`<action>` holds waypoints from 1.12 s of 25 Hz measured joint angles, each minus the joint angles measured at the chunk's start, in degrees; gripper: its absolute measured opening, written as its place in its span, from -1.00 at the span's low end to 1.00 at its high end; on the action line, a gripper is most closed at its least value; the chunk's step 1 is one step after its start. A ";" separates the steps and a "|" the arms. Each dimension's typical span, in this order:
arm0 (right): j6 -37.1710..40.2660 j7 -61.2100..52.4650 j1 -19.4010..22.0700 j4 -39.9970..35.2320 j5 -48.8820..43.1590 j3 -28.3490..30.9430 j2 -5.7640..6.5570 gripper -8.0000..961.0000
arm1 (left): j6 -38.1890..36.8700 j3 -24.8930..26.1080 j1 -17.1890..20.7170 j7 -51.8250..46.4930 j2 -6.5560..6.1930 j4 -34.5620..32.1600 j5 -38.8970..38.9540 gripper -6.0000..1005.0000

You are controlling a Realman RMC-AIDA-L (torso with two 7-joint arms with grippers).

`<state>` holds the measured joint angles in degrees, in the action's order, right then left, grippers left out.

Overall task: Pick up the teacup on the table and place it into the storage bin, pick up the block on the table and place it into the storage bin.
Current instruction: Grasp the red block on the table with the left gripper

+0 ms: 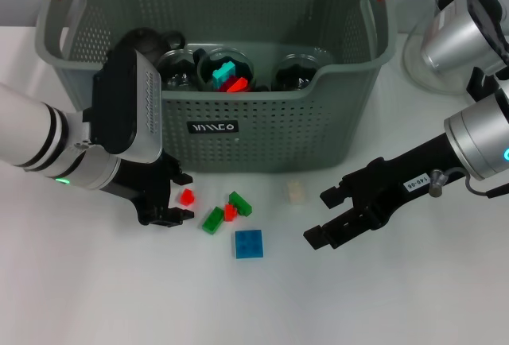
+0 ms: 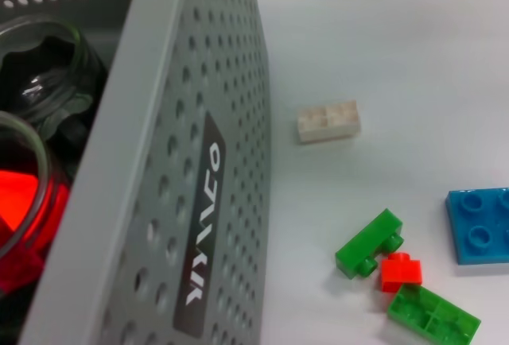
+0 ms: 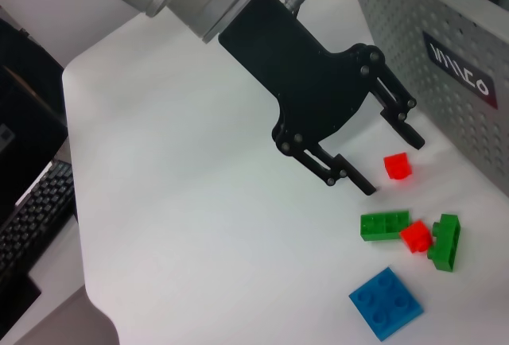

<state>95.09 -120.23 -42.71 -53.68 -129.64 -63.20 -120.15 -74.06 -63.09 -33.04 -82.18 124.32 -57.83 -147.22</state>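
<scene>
The grey-green storage bin (image 1: 238, 134) stands at the back of the table, with glass teacups (image 1: 229, 71) inside it; one holds a teal and a red block. No teacup shows on the table. In front of the bin, my left gripper (image 1: 175, 199) is open and low, its fingers on either side of a small red block (image 1: 186, 196), also seen as the red block (image 3: 397, 165) between the left gripper's fingers (image 3: 362, 184). To the right, my right gripper (image 1: 318, 218) hovers open and empty.
Loose blocks lie before the bin: a green block (image 1: 212, 219), a red block (image 1: 230, 212), another green block (image 1: 240, 202), a blue plate (image 1: 249, 243) and a cream block (image 1: 296, 191). A silvery rounded device (image 1: 457, 43) stands at the back right.
</scene>
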 joint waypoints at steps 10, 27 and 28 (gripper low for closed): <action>-0.16 0.06 -0.11 0.07 0.00 0.01 0.00 0.93 | -0.95 -0.02 0.00 -0.10 -0.03 -0.01 0.00 0.07; -0.39 0.49 -0.14 0.68 0.00 0.01 0.00 0.93 | -0.26 -0.01 0.00 -1.35 0.01 0.21 0.02 -0.12; -0.44 0.51 -0.15 0.69 0.00 0.01 0.00 0.93 | 0.09 -0.01 0.00 -1.42 0.02 0.27 0.02 -0.13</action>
<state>94.65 -119.73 -42.86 -52.99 -129.64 -63.19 -120.15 -73.97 -63.10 -33.05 -83.60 124.34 -57.56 -147.21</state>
